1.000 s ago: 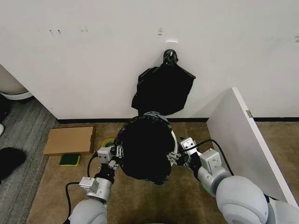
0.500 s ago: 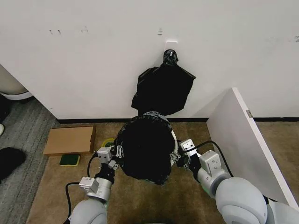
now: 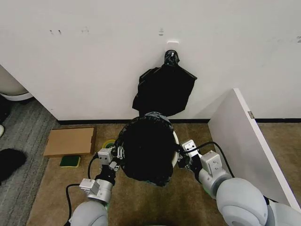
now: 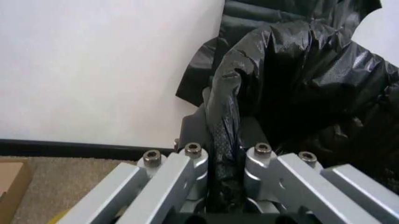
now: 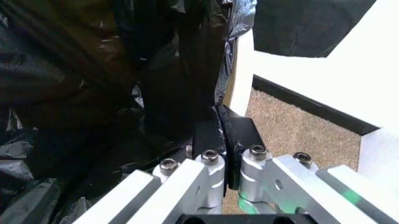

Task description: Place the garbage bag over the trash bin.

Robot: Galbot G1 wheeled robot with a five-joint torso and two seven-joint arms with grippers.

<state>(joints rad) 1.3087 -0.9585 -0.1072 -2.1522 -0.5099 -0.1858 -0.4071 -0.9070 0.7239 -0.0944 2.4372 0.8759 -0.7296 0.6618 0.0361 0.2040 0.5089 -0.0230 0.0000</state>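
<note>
Head view: the left gripper [image 3: 118, 154] and right gripper [image 3: 179, 155] each pinch the black garbage bag [image 3: 148, 148] stretched between them over the white trash bin [image 3: 175, 141].

A white wall [image 3: 94, 56] stands behind, with a black baseboard [image 3: 89, 122] along its foot. The floor is brown carpet [image 3: 141, 202]. A white panel [image 3: 244, 141] leans at the right, and a flat cardboard piece [image 3: 69, 141] lies at the left.

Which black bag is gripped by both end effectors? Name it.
The garbage bag spread over the trash bin on the floor, pinched by the left end effector and right end effector. The knotted bundle hangs untouched on the wall.
</note>
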